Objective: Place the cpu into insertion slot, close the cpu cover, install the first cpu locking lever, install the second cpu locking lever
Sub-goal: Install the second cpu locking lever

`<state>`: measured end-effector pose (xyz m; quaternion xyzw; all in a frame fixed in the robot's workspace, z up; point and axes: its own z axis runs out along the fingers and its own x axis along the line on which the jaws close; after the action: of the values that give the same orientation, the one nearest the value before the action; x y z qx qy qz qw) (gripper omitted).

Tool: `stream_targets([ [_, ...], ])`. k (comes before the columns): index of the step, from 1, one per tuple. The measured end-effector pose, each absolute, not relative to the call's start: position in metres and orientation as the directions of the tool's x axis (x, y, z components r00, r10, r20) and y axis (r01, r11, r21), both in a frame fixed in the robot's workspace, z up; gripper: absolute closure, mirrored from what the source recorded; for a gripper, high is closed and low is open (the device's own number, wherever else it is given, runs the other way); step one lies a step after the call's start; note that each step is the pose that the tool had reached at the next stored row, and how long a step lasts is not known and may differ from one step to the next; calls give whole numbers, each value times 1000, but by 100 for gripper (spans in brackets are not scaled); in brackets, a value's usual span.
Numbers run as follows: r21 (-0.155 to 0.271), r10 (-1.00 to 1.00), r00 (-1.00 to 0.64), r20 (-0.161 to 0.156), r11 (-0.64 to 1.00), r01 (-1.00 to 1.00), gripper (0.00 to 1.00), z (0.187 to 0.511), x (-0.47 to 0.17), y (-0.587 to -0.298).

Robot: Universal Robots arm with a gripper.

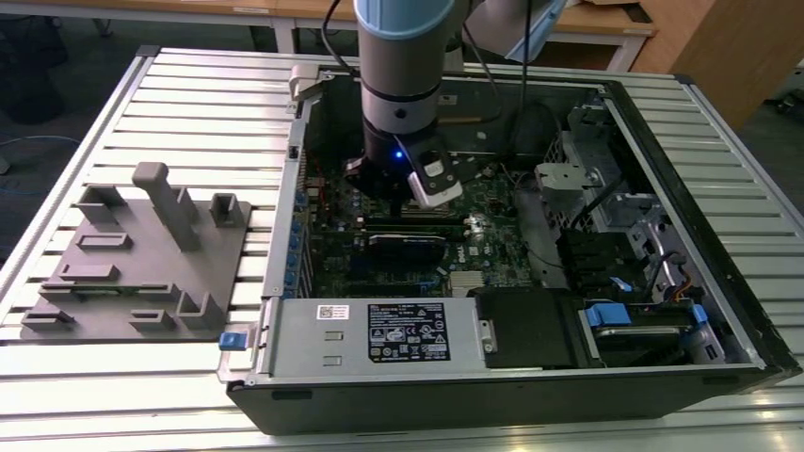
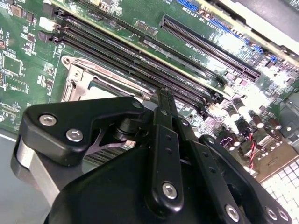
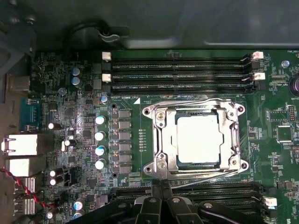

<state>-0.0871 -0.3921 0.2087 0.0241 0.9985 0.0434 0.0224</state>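
In the first wrist view the cpu (image 3: 198, 139) lies flat in the insertion slot (image 3: 148, 111), its pale silver face showing through the window of the cpu cover (image 3: 163, 140), which is down over it. Thin wire levers run along two opposite sides of the cover (image 3: 201, 173). My gripper (image 3: 161, 185) is shut with nothing visible between its fingers. Its tip hovers just off the socket's edge, over the memory slots beside it. In the second wrist view the joined fingers (image 2: 163, 100) point past a corner of the socket (image 2: 77, 79). The exterior view has the gripper (image 1: 409, 205) low inside the case.
Long black memory slots (image 3: 177, 70) flank the socket on two sides. A row of capacitors (image 3: 99, 135) stands beside it. The open computer case (image 1: 289, 235) walls the board in, with a power supply (image 1: 377, 334) in front. A grey fixture (image 1: 138, 254) sits at the exterior view's left.
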Motion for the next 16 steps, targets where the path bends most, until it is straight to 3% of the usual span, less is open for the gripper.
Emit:
stream_targets([
  [11, 93, 50, -998, -42, 995, 46, 90, 203, -89, -392],
  [16, 121, 52, -998, -41, 992, 46, 90, 200, -90, -393],
])
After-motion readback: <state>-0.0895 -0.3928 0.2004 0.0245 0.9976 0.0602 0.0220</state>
